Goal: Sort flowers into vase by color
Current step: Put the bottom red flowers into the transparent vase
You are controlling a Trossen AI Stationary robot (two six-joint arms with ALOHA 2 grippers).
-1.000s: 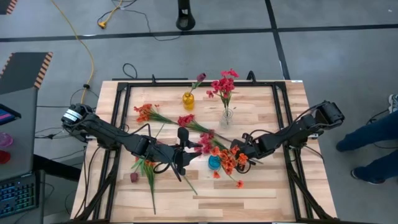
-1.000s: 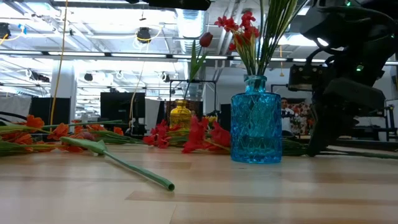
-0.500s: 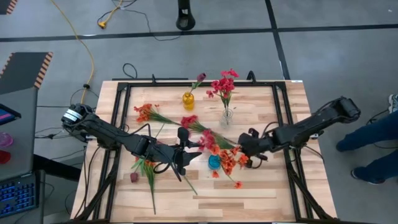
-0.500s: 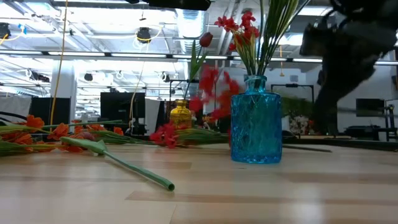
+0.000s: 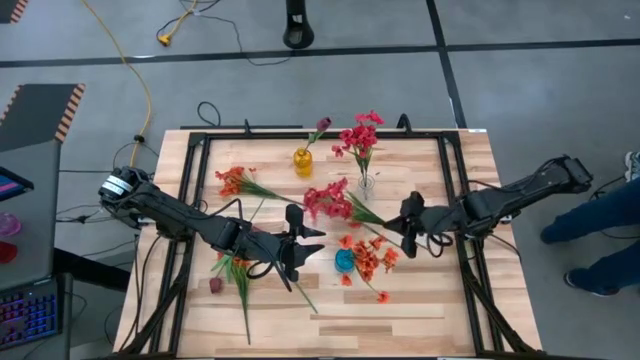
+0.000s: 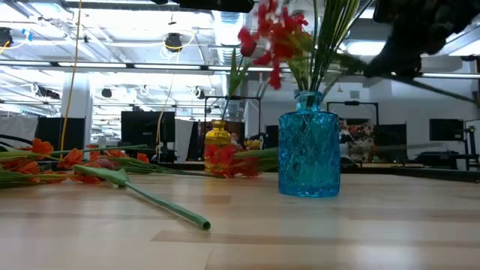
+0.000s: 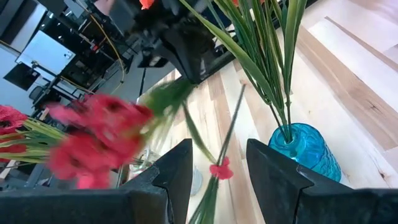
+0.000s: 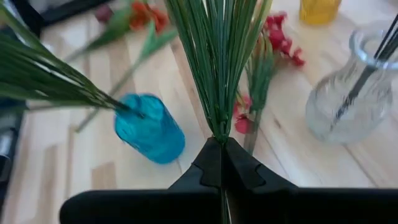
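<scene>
My right gripper (image 5: 408, 228) is shut on a crimson-pink spray whose blooms (image 5: 325, 198) hang in the air left of it, blurred above the blue vase (image 6: 309, 146) in the low view. The blue vase (image 5: 344, 260) holds orange-red sprays (image 5: 368, 255). A clear vase (image 5: 366, 186) holds crimson-pink blooms (image 5: 360, 132), and a yellow vase (image 5: 302, 160) holds a maroon bud (image 5: 322, 125). My left gripper (image 5: 305, 235) is open, left of the blue vase, and touches nothing. More orange-red sprays (image 5: 235, 182) lie on the table. My right gripper pinches the crimson-pink spray's green stem bundle (image 8: 219, 127) between its two shut fingers (image 8: 239, 168). It comes slanting down from the table's right side, along the stems. The spray is lifted clear of the table, its blooms (image 6: 270, 34) pointing toward the table's left.
A loose green stem (image 6: 150, 196) lies near the table's near edge, with a spray (image 5: 238, 275) and a small maroon bud (image 5: 214, 285) at the near left. Black frame rails (image 5: 185, 200) run round the tabletop. A person's legs (image 5: 600, 240) stand beyond the right edge.
My right gripper has drawn back toward the table's right edge and risen, keeping hold of the stems. The crimson-pink spray has come up off the table, and its blooms have swung up from table level to above the blue vase's mouth.
</scene>
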